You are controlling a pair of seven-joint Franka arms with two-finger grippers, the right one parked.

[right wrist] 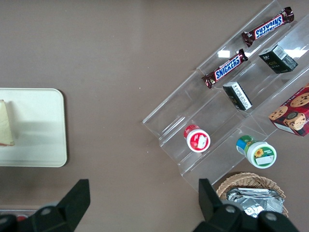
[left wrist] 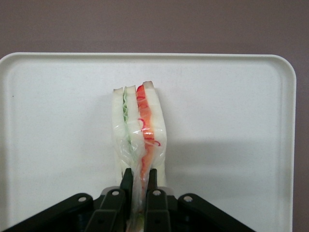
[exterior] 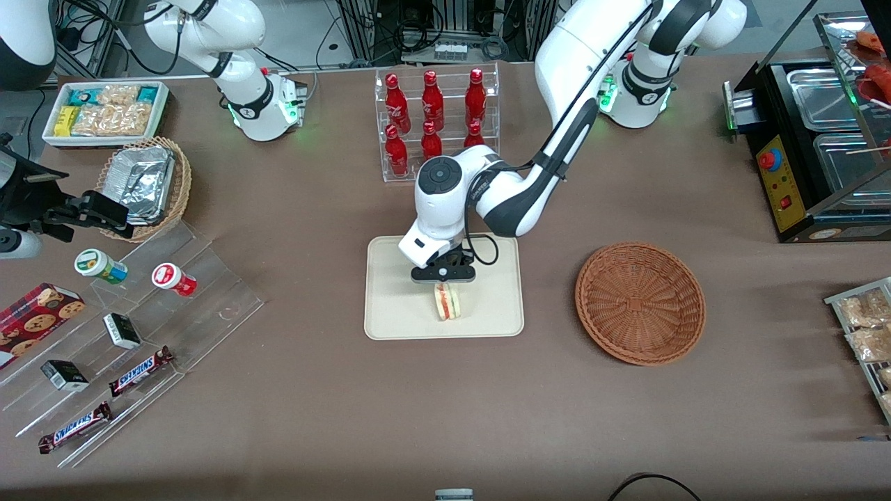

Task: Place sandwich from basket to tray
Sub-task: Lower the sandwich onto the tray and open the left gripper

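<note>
The sandwich [exterior: 447, 302] stands on its edge on the cream tray [exterior: 390, 306], its red and green filling showing. My gripper [exterior: 444, 280] is directly above it, over the middle of the tray, fingers shut on the sandwich's clear wrapping. In the left wrist view the two black fingers [left wrist: 126, 181] pinch the plastic at the top of the sandwich [left wrist: 140, 130], with the tray [left wrist: 58, 121] beneath. The reddish-brown basket [exterior: 640, 302] lies empty beside the tray, toward the working arm's end of the table.
A clear rack of red bottles [exterior: 435, 118] stands farther from the front camera than the tray. Toward the parked arm's end are an acrylic step display with snack bars [exterior: 139, 372], a tan basket with foil containers [exterior: 146, 182] and a white bin of packets [exterior: 104, 111]. A black warmer cabinet [exterior: 821, 146] stands at the working arm's end.
</note>
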